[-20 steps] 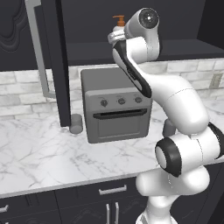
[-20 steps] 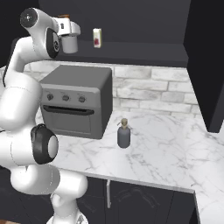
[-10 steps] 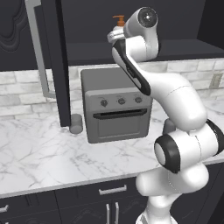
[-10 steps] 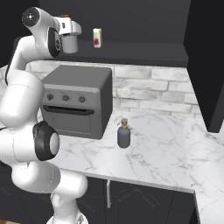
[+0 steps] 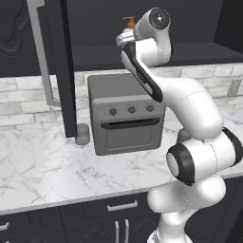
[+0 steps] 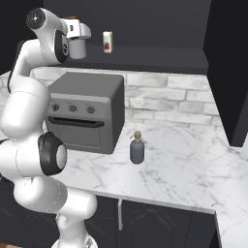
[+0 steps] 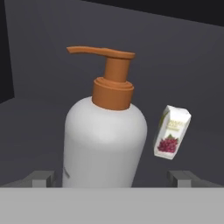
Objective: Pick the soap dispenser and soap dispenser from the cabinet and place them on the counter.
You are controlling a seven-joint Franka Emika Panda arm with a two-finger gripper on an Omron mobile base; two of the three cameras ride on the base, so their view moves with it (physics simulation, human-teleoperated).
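Note:
A white soap dispenser (image 7: 105,144) with an orange pump stands upright on the cabinet shelf (image 6: 160,54), close in front of the hand. My gripper (image 7: 112,178) is open, and its two fingertips (image 7: 41,178) flank the bottle's lower body without pressing on it. In the left base view the orange pump (image 5: 129,21) peeks over the wrist. The slimmer dark grey soap dispenser (image 6: 137,151) with a tan pump stands on the white marble counter (image 6: 189,167), to the right of the oven.
A small white carton (image 7: 172,132) with a red mark stands on the shelf just right of the white bottle. A grey toaster oven (image 5: 126,118) sits under the shelf, with a short grey cup (image 5: 82,134) to its left. The black cabinet door (image 5: 14,38) hangs open at left.
The hand has barely shifted at the shelf. The jaws stay wide and both dispensers stand where they were.

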